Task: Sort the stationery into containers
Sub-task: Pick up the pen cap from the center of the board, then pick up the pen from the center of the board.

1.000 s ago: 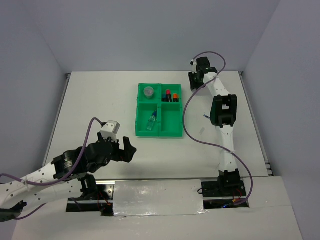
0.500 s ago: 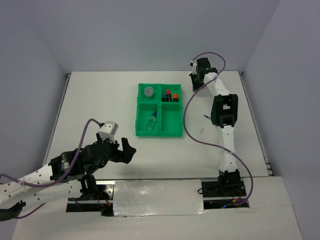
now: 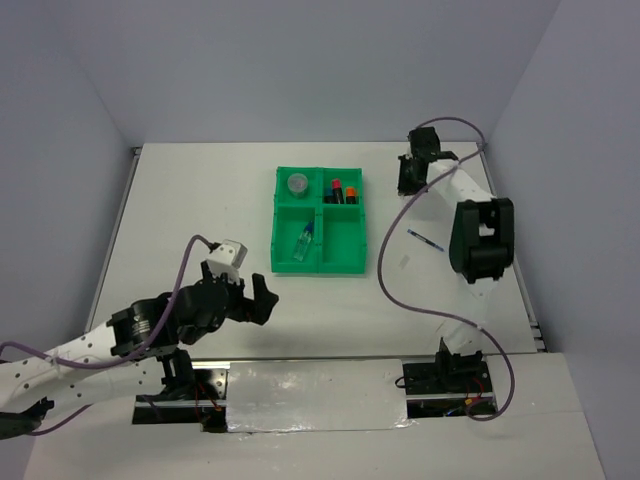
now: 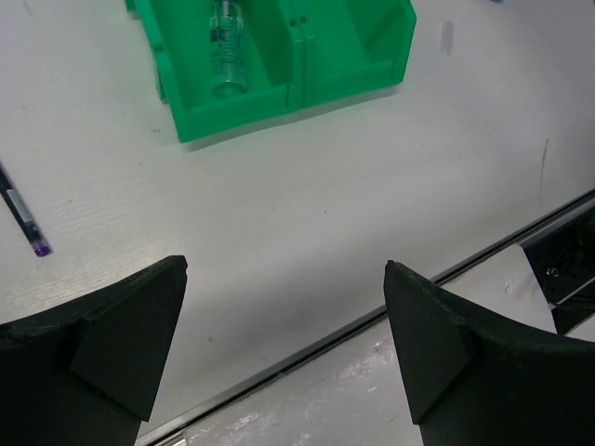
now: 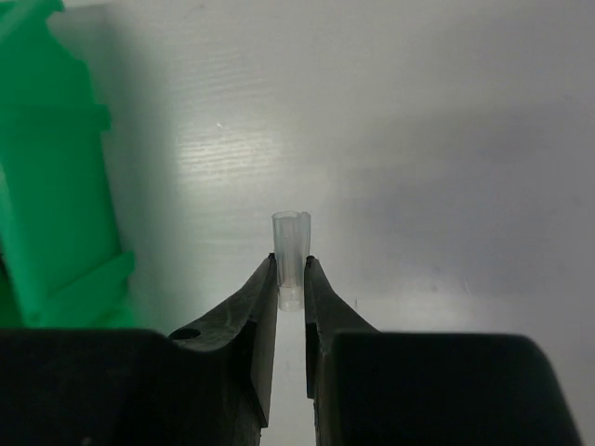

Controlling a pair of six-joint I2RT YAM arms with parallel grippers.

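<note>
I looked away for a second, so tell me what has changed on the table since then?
The right gripper, pinching a small clear cap, swung right, away from the green tray, and its arm now uncovers more of the thin pen. The left gripper, open, barely shifted. The tray's contents stayed put.

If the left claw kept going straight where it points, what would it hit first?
Probably the bare white table: the left gripper, jaws open, looks angled down at it. On a flatter path, the near wall of the green tray, by the clear bottle, comes next. Depth is unclear.
</note>
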